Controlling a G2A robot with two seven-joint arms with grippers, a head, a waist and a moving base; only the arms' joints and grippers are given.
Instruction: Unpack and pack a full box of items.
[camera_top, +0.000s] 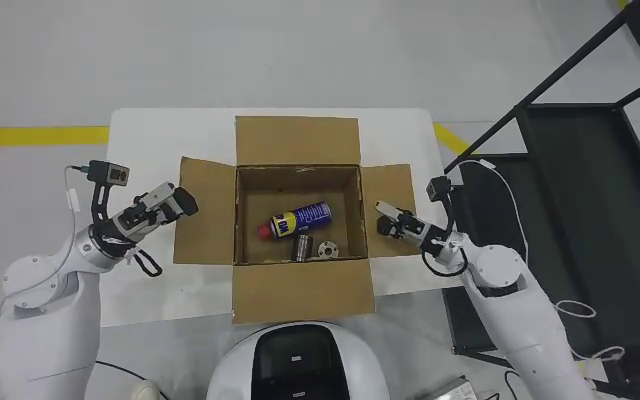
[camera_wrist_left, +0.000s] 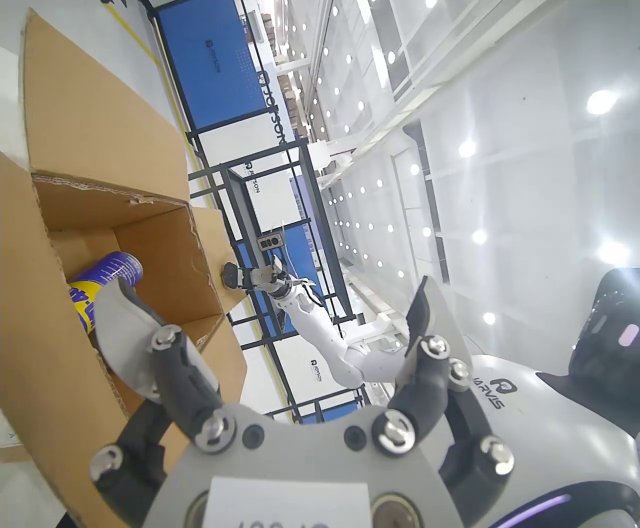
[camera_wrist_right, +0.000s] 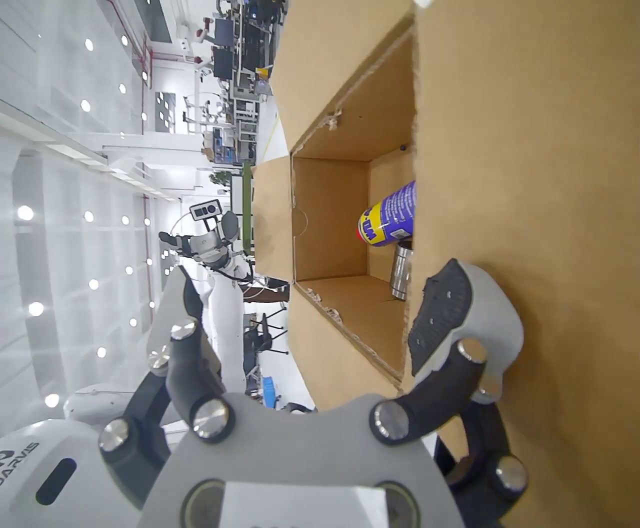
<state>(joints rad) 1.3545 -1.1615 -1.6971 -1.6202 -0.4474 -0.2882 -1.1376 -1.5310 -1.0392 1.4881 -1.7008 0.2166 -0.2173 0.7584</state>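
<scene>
An open cardboard box (camera_top: 300, 290) (camera_wrist_left: 100, 125) (camera_wrist_right: 525, 150) sat in the middle of the white table (camera_top: 160, 135), its four flaps spread flat outward and the near flap reaching toward the table's near edge. Inside, a blue and yellow spray can (camera_top: 296, 220) (camera_wrist_left: 100, 280) (camera_wrist_right: 390, 215) with a red cap lay on its side on the box floor. A metal cylinder (camera_top: 301, 247) (camera_wrist_right: 401, 270) lay just beside the can, toward the near wall, and a small round metal part (camera_top: 327, 249) lay next to the cylinder.

The left gripper (camera_top: 185, 203) (camera_wrist_left: 265, 310) hung at the outer edge of the box's left flap, fingers spread apart and holding nothing. The right gripper (camera_top: 384, 220) (camera_wrist_right: 312, 300) hung over the right flap, close to the rim of the opening, fingers also apart and empty. One of its fingers (camera_wrist_right: 450, 310) lay close against that flap; whether it touched the cardboard could not be told.

A black rack (camera_top: 570, 200) stood off the table's right edge.
</scene>
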